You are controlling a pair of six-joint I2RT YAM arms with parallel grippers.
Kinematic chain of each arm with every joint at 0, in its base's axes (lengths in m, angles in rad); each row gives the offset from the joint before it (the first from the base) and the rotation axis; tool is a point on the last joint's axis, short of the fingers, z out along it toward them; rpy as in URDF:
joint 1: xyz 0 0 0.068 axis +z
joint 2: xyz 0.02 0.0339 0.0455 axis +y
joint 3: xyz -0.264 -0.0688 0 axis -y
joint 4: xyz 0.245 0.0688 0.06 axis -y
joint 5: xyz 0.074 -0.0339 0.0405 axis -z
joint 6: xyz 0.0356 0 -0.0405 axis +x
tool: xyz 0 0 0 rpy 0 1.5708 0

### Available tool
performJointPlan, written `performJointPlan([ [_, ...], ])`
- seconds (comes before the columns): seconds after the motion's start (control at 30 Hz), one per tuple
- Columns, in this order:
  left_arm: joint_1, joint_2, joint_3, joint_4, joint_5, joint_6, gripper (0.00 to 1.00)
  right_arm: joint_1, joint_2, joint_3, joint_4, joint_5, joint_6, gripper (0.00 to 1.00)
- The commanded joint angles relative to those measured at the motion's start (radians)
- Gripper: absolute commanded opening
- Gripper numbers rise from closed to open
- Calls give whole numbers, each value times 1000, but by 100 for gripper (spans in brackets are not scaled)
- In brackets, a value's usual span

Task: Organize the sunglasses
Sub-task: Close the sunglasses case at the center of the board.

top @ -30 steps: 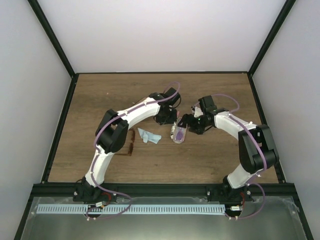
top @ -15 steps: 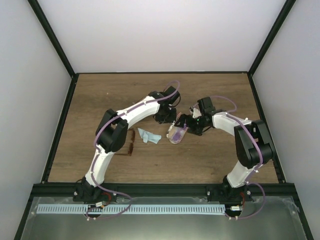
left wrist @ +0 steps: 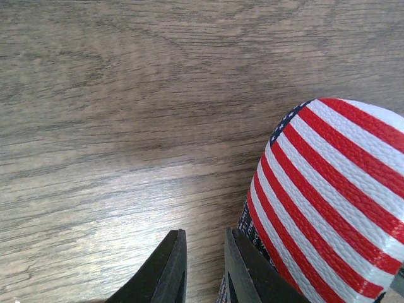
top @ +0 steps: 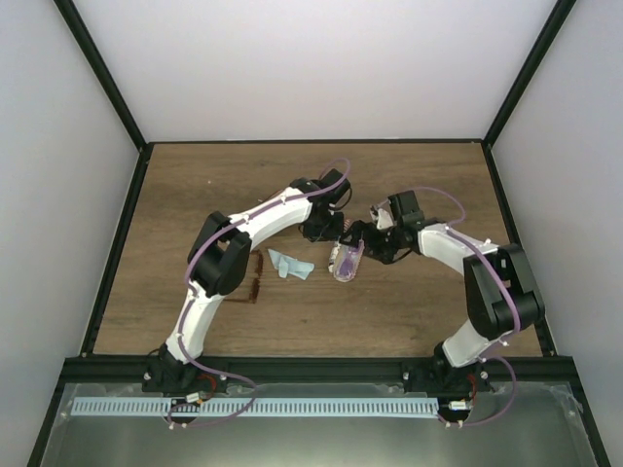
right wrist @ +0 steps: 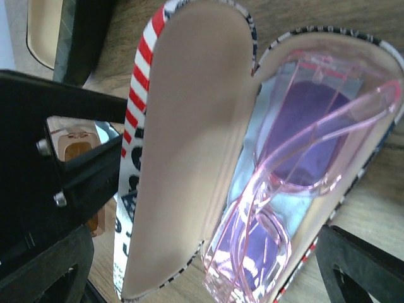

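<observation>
The sunglasses (top: pixel 256 277), thin and dark reddish-brown, lie on the table left of both grippers, touched by neither. A red-and-white striped case (top: pixel 345 261) lies open with pink-framed, purple-lensed glasses (right wrist: pixel 303 145) inside; its lid (right wrist: pixel 189 145) stands up. My right gripper (right wrist: pixel 202 278) is wide open, with its fingers (right wrist: pixel 360 271) on either side of the case's near end. My left gripper (left wrist: pixel 202 271) has a narrow empty gap between its jaws, and one finger (left wrist: pixel 243 271) is against the striped lid (left wrist: pixel 328 196).
A light blue cloth (top: pixel 290 265) lies between the sunglasses and the case. A tan rounded object (right wrist: pixel 44 31) shows at the top left of the right wrist view, behind the left gripper (right wrist: pixel 63 126). Black frame rails border the table (top: pixel 195 195).
My right gripper and the open case are in about the same place as a second ago. The sunglasses and the cloth have not moved.
</observation>
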Motion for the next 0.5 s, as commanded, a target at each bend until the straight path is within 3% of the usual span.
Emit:
performJointPlan([
  [0.0,-5,15,30,-16,21,6,19,-4,-70,-38,25,15,22,100],
  [0.3,-7,17,27,-12,32,-1,20,-4,-159,-65,16,95,24,100],
  [0.47,-14,21,27,-15,36,-11,19,27,-126,-41,12,103,35,100],
])
